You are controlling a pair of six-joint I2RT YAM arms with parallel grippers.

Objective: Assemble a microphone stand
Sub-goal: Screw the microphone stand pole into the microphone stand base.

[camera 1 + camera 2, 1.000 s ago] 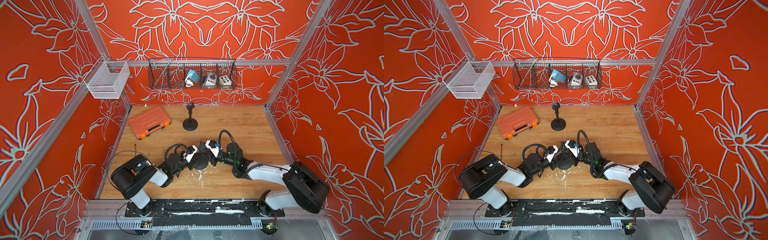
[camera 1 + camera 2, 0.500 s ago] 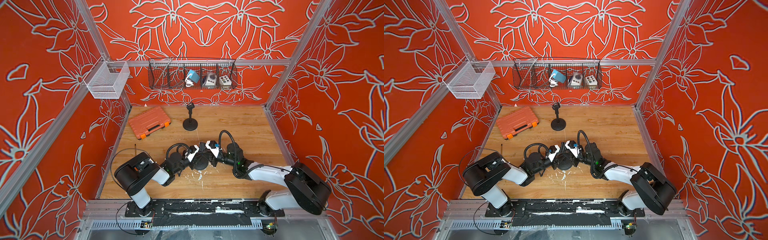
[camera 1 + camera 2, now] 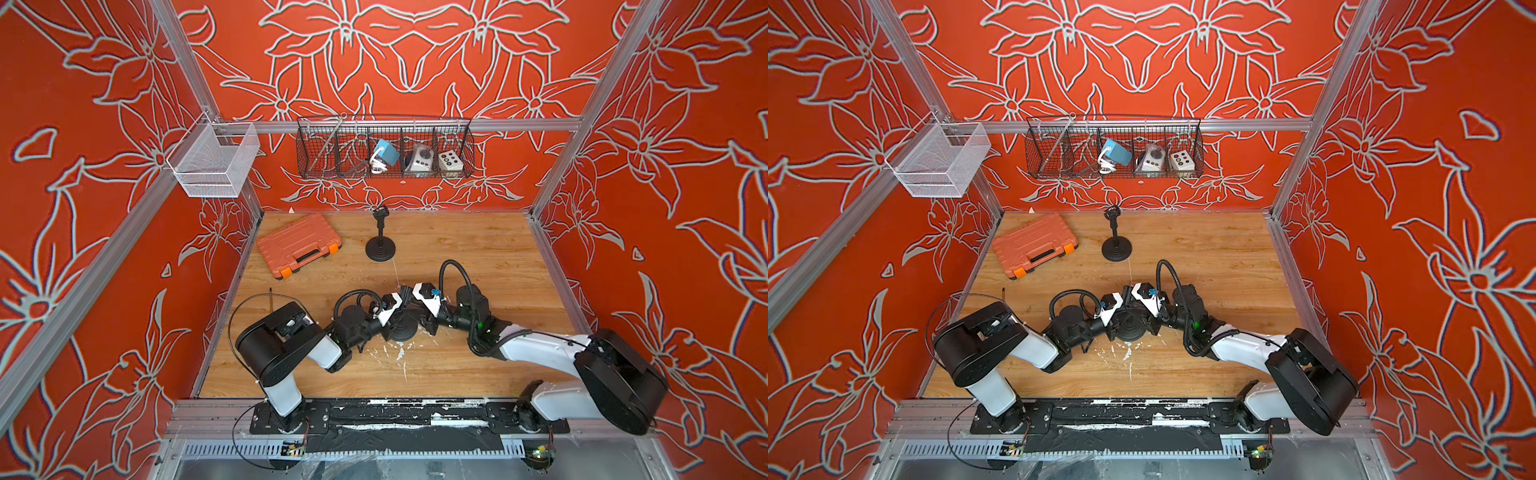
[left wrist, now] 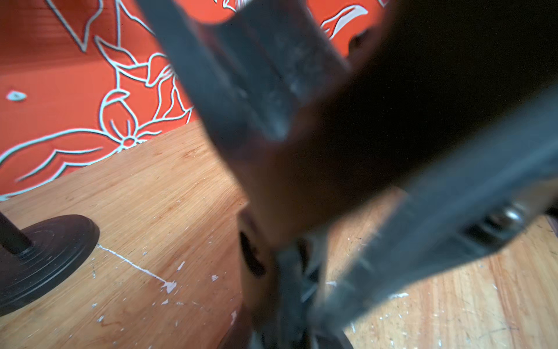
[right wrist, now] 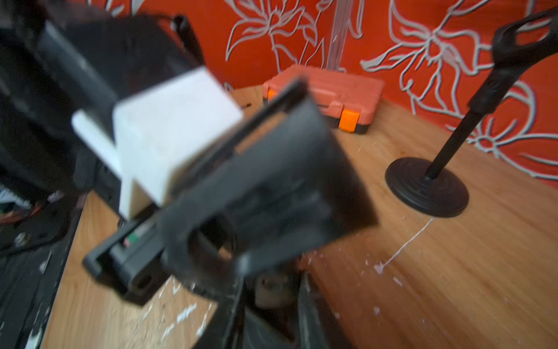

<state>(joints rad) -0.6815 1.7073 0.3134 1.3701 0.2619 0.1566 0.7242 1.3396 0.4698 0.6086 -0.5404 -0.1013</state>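
Above the round base [image 3: 405, 335], left hand [image 3: 395, 320] closed (right hand's [image 3: 419, 319] state unclear, blurred)

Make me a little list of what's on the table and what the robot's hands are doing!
table: wood, white marks near the front
case: orange, closed, back left
stand: black, upright, back middle, beside the case
base: round, black, near the front, between both grippers
left gripper: shut, at the base; what it grips is hidden
right gripper: at the base too; open or shut unclear
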